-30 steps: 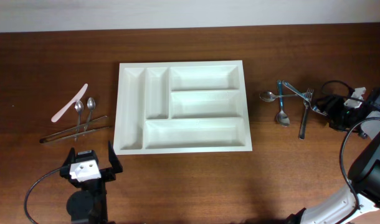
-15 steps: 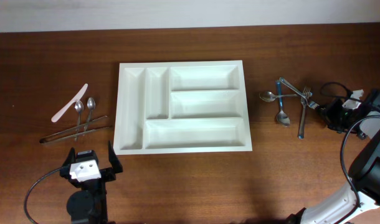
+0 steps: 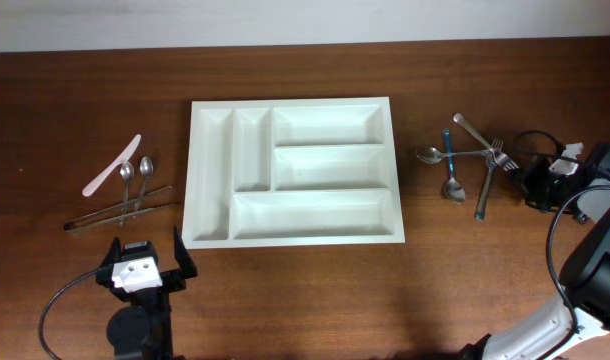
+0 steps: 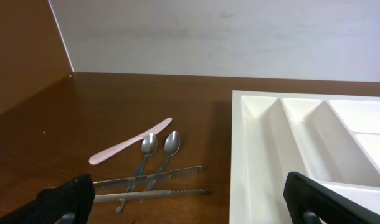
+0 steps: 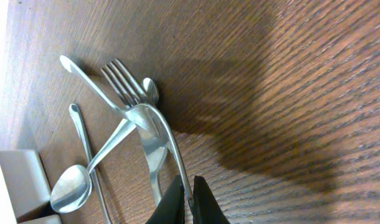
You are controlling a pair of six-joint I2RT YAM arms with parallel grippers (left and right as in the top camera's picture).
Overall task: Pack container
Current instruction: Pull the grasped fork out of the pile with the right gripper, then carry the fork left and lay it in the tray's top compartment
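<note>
The container (image 3: 212, 170), a large white tray with five empty compartments, lies mid-table; its left corner shows in the left wrist view (image 4: 252, 155). Right of it, several metal utensils lie crossed in a pile: a fork (image 3: 497, 152), spoons (image 3: 453, 188) and a long handled piece. My right gripper (image 3: 518, 175) is at the pile's right edge. In the right wrist view its jaws (image 5: 187, 199) are shut on the tines of the fork (image 5: 124, 84). My left gripper (image 3: 148, 252) stands open near the front left, holding nothing (image 4: 190, 205).
Left of the tray lie a pink knife (image 3: 112, 165), two small spoons (image 3: 137, 172) and serrated tongs (image 3: 120, 210); all of these show in the left wrist view too, the tongs (image 4: 149, 186) nearest my open jaws. A cable loops beside the right arm (image 3: 555, 245).
My right gripper has shut on the fork's tines. The pile on the right shifted a little; the long handles swung slightly. The left arm has not moved.
</note>
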